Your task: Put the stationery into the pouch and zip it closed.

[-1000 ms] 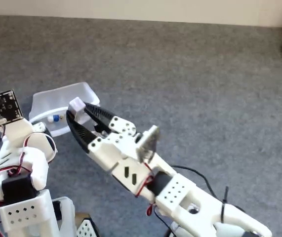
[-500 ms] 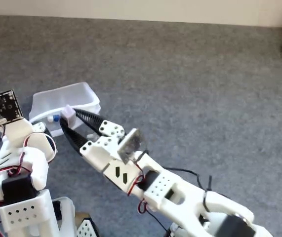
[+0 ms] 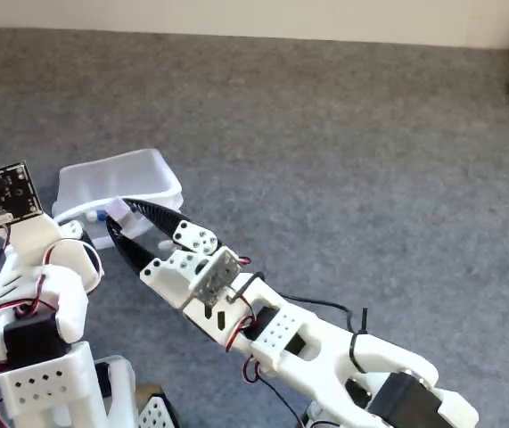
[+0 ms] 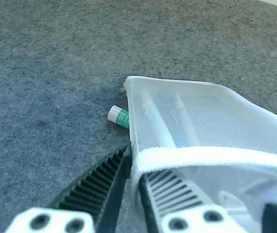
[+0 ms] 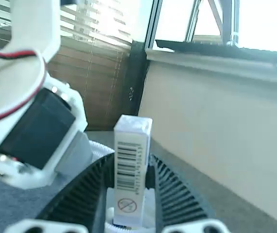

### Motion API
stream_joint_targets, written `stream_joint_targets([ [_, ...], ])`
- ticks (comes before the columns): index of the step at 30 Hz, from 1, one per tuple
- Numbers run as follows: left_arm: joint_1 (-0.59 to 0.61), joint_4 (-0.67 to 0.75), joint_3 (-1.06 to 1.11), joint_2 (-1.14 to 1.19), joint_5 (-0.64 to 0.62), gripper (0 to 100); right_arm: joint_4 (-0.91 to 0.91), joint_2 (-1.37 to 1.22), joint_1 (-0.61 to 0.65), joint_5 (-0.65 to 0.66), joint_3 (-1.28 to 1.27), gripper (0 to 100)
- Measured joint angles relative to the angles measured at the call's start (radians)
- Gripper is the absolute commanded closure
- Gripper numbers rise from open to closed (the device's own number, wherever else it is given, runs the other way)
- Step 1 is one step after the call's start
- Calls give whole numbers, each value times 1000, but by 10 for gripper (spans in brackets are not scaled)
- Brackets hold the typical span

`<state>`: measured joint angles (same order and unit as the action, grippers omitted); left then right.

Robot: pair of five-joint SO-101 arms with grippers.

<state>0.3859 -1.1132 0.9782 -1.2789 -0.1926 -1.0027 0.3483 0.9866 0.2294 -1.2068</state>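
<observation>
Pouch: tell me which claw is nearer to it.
Left. The left claw is clamped on the rim of the pouch, touching it. The right claw holds a white box over the pouch's open mouth; contact cannot be told.

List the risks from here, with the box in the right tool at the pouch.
1. The box juts past the tips of the right tool, so it might tip or slip against the pouch rim.
2. The left tool pinches just the pouch's thin edge; a push could tug it free and collapse the opening.
3. The green-and-white stick lies outside, beside the pouch, and could be knocked away.
</observation>
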Motion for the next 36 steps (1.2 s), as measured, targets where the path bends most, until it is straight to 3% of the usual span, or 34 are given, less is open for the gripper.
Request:
stream_joint_targets([
  [9, 0, 0, 0, 0, 0, 986, -44, -112, 0, 11, 11, 985],
  [15, -2, 0, 0, 2, 0, 986, -183, -233, 0, 18, 41, 857],
  [31, -2, 0, 0, 2, 0, 986, -216, -135, -2, 17, -11, 858],
  [36, -2, 0, 0, 2, 0, 986, -210, -52, -2, 17, -58, 936],
])
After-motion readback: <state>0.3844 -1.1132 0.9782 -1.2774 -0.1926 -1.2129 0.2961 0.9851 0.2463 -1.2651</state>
